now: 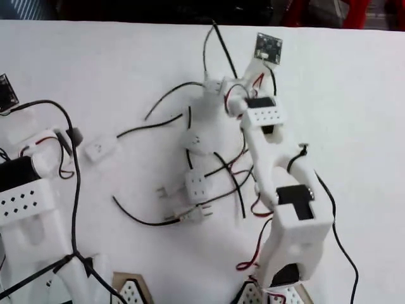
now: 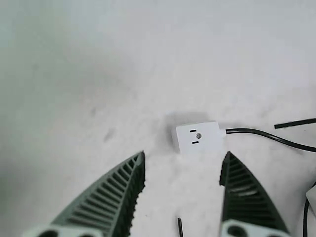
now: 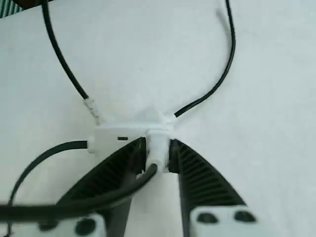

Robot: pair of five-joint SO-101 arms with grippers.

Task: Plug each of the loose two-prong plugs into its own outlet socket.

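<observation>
Plug (image 3: 158,136) pinched tight in your right gripper (image 3: 157,145) sits against its socket (image 3: 116,139) at table (image 1: 354,95) 12 o'clock, so push straight in, no twisting; left gripper (image 2: 183,155) gapes wide, empty, above second socket (image 2: 197,137) at 9 o'clock.

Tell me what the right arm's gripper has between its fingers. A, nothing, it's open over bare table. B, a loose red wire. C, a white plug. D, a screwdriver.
C: in the right wrist view the right gripper is shut on a white plug, with the plug's black cord trailing back toward the camera.
</observation>
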